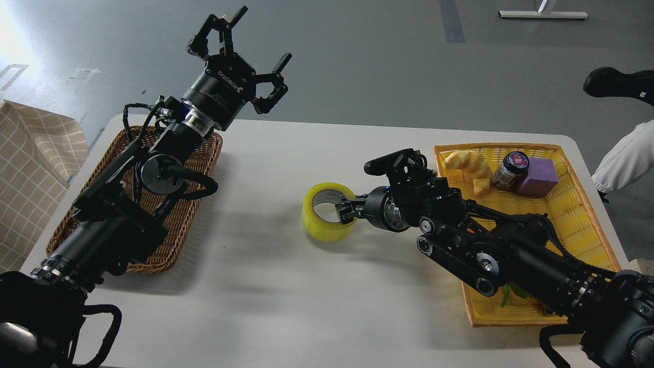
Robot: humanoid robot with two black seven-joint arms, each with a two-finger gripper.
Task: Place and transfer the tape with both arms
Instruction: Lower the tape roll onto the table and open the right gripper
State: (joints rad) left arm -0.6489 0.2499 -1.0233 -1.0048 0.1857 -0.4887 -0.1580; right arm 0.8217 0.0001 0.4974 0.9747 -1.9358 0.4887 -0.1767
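Observation:
The yellowish tape roll (324,225) with a grey-white core is near the middle of the white table (286,296), at or just above its surface. My right gripper (343,210) reaches in from the right and is shut on the roll's right rim, one finger inside the ring. My left gripper (240,41) is open and empty, raised high above the far end of the brown wicker basket (176,225), well left of the tape.
A yellow tray (572,204) at the right holds a croissant-like bread (467,164), a dark jar (510,169) and a purple block (537,176). A person's white sleeve (626,156) is at the right edge. Checked cloth (30,168) lies at the left.

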